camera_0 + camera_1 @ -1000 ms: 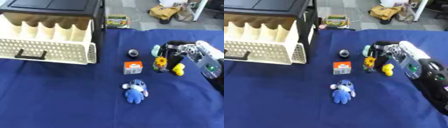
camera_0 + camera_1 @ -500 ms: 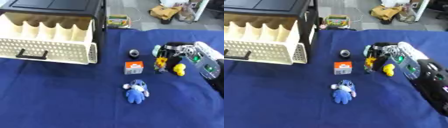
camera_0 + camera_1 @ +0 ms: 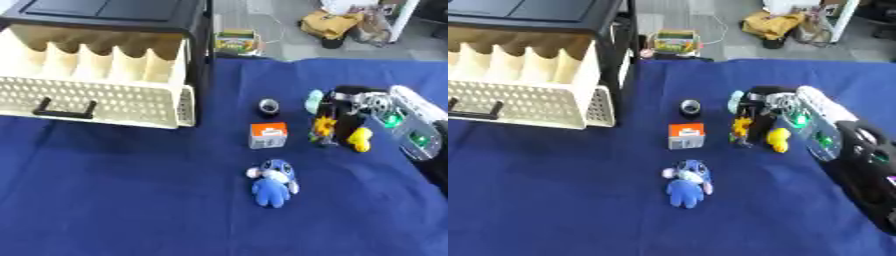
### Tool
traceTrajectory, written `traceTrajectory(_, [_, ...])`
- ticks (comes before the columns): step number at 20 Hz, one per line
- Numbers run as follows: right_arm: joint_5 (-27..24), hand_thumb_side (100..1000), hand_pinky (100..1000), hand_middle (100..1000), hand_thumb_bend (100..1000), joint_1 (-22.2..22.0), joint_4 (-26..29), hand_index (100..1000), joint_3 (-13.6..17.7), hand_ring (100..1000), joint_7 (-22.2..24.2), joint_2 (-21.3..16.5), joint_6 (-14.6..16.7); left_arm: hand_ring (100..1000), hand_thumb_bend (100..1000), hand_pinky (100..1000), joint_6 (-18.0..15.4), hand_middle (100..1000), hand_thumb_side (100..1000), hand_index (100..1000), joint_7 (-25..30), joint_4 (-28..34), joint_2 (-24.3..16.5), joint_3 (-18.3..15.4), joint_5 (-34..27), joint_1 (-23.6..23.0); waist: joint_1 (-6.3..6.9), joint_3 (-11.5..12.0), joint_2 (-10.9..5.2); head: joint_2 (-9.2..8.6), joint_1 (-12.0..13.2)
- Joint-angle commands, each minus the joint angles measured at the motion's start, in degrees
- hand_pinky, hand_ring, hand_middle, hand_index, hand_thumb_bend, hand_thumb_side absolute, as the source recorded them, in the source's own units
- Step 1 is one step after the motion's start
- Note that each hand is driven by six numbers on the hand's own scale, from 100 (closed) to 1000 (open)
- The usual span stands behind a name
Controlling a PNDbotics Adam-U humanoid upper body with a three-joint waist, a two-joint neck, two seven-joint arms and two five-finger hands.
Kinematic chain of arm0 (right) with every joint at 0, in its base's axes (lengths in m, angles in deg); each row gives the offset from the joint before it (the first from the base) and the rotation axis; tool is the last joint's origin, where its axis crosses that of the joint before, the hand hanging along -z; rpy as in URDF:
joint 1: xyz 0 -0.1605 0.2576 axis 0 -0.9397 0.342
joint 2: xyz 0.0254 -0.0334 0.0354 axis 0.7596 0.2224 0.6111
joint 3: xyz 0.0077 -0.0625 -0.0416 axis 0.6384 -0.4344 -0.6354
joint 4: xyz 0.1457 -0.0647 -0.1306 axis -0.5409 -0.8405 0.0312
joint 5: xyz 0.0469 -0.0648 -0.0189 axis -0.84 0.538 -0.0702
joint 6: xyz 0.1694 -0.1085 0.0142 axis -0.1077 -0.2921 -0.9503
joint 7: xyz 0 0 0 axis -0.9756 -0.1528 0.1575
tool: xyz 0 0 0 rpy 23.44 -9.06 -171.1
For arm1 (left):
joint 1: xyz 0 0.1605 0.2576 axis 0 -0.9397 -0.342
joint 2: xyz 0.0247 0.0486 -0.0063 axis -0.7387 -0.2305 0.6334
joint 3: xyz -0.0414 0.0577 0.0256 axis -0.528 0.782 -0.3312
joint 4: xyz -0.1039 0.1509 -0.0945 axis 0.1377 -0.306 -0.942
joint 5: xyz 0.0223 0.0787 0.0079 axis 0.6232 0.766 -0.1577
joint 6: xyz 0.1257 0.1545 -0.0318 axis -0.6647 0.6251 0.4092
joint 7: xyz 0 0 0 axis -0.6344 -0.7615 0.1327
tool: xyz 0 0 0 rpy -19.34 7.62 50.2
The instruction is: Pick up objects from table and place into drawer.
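Now the right hand (image 3: 350, 107) reaches down at the small sunflower toy (image 3: 324, 128), its fingers (image 3: 343, 117) curled close beside the toy; whether they pinch it yet I cannot tell.

To do this well, I judge the fingers should close on the sunflower alone, clear of the yellow duck (image 3: 360, 139) just beside it, before carrying it to the open cream drawer (image 3: 96, 102) at the worktop's left. No writing on the orange-and-white box (image 3: 268, 136) is readable; the blue plush toy (image 3: 272, 182) lies nearer.
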Motion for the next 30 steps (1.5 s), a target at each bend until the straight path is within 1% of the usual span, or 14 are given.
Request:
traceTrajectory(1, [-0.8,151,308,509,398,0.7,1.5,636,0.8,523,-0.8,-2.3,-0.9,100,195,100,0.1,100,1000,703,0.0,0.7,-0.7,-0.8,-0.2,0.4,0.04,0.0,-0.94,-0.33,0.2])
traceTrajectory(2, [-0.9,156,292,497,344,0.6,1.6,622,0.8,512,-1.1,-2.4,-1.1,100,196,100,0.1,100,1000,703,-0.1,0.7,-0.7,-0.8,-0.2,0.5,0.03,0.0,-0.94,-0.35,0.2])
traceTrajectory(4, [-1.2,125,269,484,261,0.6,1.8,601,0.8,498,-1.7,-2.4,-1.6,100,197,100,0.1,100,1000,702,-0.1,0.7,-0.7,-0.9,-0.2,0.5,0.0,0.0,-0.95,-0.4,0.2])
traceTrajectory(6, [-1.6,111,262,479,211,0.6,2.0,590,0.8,493,-2.2,-2.5,-2.1,100,198,100,0.1,100,1000,701,-0.1,0.7,-0.7,-0.9,-0.3,0.5,-0.01,0.0,-0.97,-0.45,0.3])
traceTrajectory(7, [-1.7,100,253,473,128,0.6,2.1,576,0.8,487,-2.4,-2.5,-2.3,100,197,100,0.1,100,1000,701,-0.1,0.7,-0.7,-0.9,-0.3,0.5,-0.01,0.0,-0.97,-0.47,0.3])
traceTrajectory(9, [-2.0,100,245,466,100,0.6,2.2,558,0.8,482,-2.9,-2.5,-2.7,100,197,100,0.1,100,1000,700,-0.1,0.7,-0.7,-0.9,-0.3,0.5,-0.01,0.0,-0.97,-0.48,0.2])
traceTrajectory(18, [-2.6,100,209,438,100,1.0,2.9,510,0.9,458,-4.9,-2.7,-3.9,100,197,100,0.2,100,1000,696,-0.1,0.7,-0.7,-1.0,-0.3,0.5,-0.01,-0.2,-1.0,-0.33,0.2])
traceTrajectory(22, [-3.0,100,194,418,100,1.2,3.9,468,1.3,442,-5.6,-2.9,-4.5,100,200,100,0.2,100,1000,693,-0.2,0.7,-0.8,-1.1,-0.3,0.6,-0.02,-0.3,-1.09,-0.41,0.3])
traceTrajectory(23, [-3.1,115,186,410,100,1.3,4.2,450,1.4,435,-5.7,-3.0,-4.7,100,200,100,0.2,100,1000,693,-0.2,0.7,-0.8,-1.1,-0.3,0.6,-0.02,-0.3,-1.11,-0.43,0.3])
traceTrajectory(24, [-3.3,100,183,405,100,1.4,4.5,442,1.5,432,-5.9,-3.0,-4.9,100,200,100,0.2,100,1000,692,-0.2,0.7,-0.8,-1.1,-0.3,0.6,-0.03,-0.3,-1.14,-0.45,0.3])
traceTrajectory(28, [-3.7,100,167,381,100,1.8,6.0,389,1.9,415,-6.5,-3.4,-5.6,100,200,100,0.2,100,1000,691,-0.2,0.7,-0.8,-1.2,-0.3,0.6,-0.05,-0.3,-1.27,-0.5,0.3])
traceTrajectory(30, [-3.8,100,163,377,100,1.9,6.6,378,2.0,412,-6.6,-3.5,-5.9,100,200,100,0.2,100,1000,690,-0.2,0.7,-0.8,-1.2,-0.3,0.6,-0.05,-0.4,-1.34,-0.51,0.4])
